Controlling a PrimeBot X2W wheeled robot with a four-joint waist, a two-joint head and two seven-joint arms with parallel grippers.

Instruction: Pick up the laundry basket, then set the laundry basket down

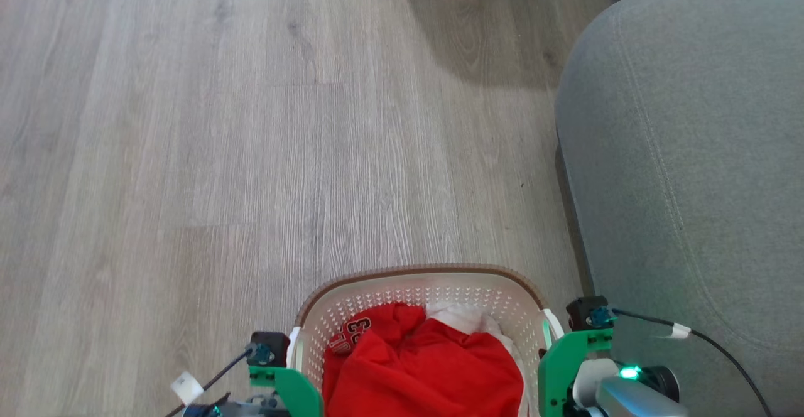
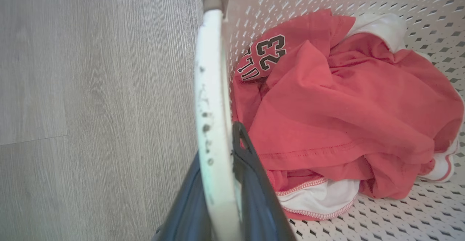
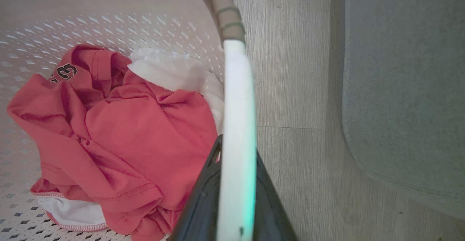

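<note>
The laundry basket, cream-white with perforated walls and a brown woven rim, sits at the bottom centre of the head view between my two arms. A crumpled red shirt and a white garment lie in it. My left gripper is shut on the basket's white left handle, one dark finger on each side. On the other side, my right gripper is shut on the white right handle. I cannot tell whether the basket rests on the floor or hangs above it.
A grey upholstered sofa fills the right side, close to the basket's right handle and my right arm. Pale wood-plank floor stretches ahead and to the left. Thin black cables run off both wrists.
</note>
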